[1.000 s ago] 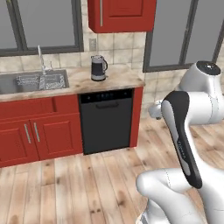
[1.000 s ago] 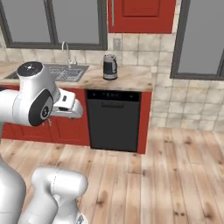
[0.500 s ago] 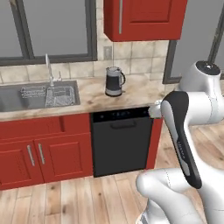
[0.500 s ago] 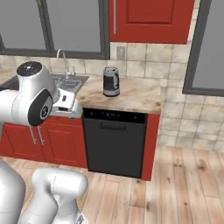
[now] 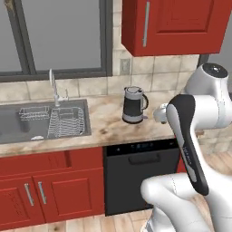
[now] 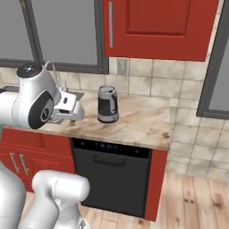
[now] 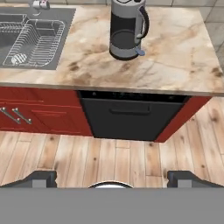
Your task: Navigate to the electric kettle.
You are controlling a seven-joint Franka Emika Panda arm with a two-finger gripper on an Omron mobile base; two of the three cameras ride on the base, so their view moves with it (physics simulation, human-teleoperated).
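Dark grey kettle (image 5: 134,105) upright on marble surface (image 7: 175,57), above black dishwasher (image 7: 131,118), right of sink (image 5: 27,122), under red cabinet (image 6: 156,27). Jaws spread wide, holding nothing, over wood floor.

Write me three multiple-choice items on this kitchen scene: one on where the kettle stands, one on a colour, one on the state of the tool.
1. The electric kettle stands
A. in the sink
B. on the counter above the dishwasher
C. on the floor

2. The cabinet doors under the sink are
A. red
B. white
C. blue

3. The tool is
A. shut on the kettle
B. shut on the faucet
C. open, holding nothing

Answers:
1 B, the kettle sits on the marble counter, right over the black dishwasher and beside the sink.
2 A, both base views show red doors.
3 C, in the hand view the fingertips stand wide apart over the wood floor.
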